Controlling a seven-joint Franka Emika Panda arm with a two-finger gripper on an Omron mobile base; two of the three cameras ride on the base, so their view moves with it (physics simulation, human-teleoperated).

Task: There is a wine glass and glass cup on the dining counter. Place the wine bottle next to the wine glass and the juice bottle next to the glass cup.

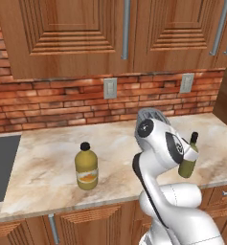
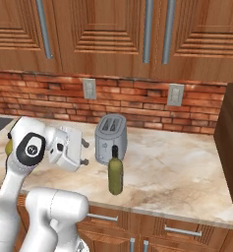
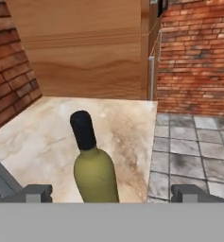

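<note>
The wine bottle (image 2: 115, 174), olive-green with a dark neck, stands upright near the front edge of the brick-backed worktop (image 2: 177, 167). My gripper (image 2: 83, 152) is open and level with it, a short way to its left and not touching it. In the hand view the wine bottle (image 3: 94, 170) stands just ahead, centred between my two fingertips (image 3: 38, 193). The yellow juice bottle (image 1: 86, 167) with a black cap stands upright further left on the same worktop. In the left base view the wine bottle (image 1: 188, 160) is half hidden by my arm. The wine glass, glass cup and dining counter are out of view.
A grey toaster (image 2: 110, 138) stands right behind the wine bottle, close to my gripper. A dark recessed panel (image 1: 0, 162) lies at the worktop's left end. A wooden side panel (image 2: 232, 147) closes the right end. Wall cabinets hang overhead.
</note>
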